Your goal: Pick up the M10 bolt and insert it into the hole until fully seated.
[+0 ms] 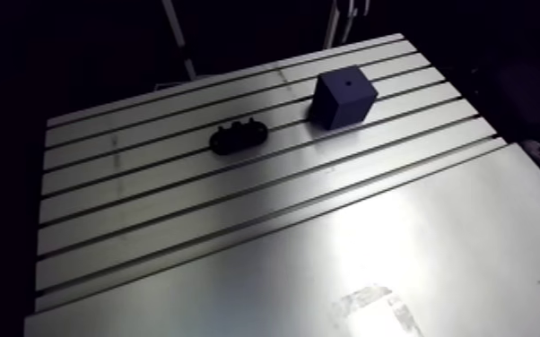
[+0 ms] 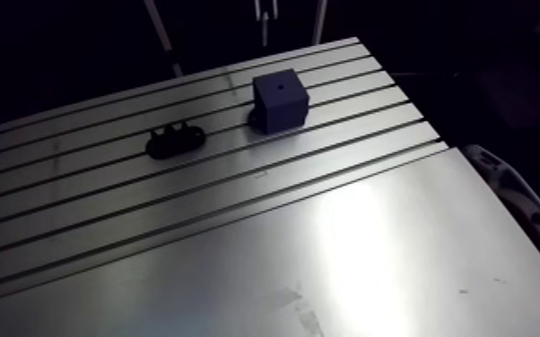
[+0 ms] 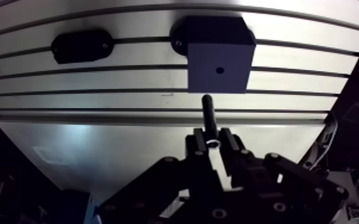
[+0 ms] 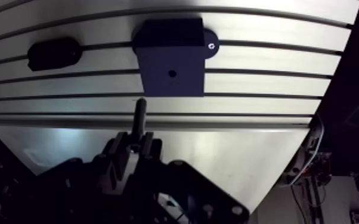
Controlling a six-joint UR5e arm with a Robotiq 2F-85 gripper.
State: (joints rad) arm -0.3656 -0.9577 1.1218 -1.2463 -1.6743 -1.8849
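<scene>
fingers clamped on bolt | tip outside hole in block | black holder beside block

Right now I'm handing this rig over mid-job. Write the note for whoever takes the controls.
Gripper: shut on the M10 bolt, shank pointing out ahead of the fingers.
Block: stands on the slotted table, with the hole in its top face, ahead of the bolt tip.
Black holder: lies beside the block.
Done: bolt picked up.
Left: the bolt is not yet in the hole. Line it up, then insert until fully seated.
</scene>
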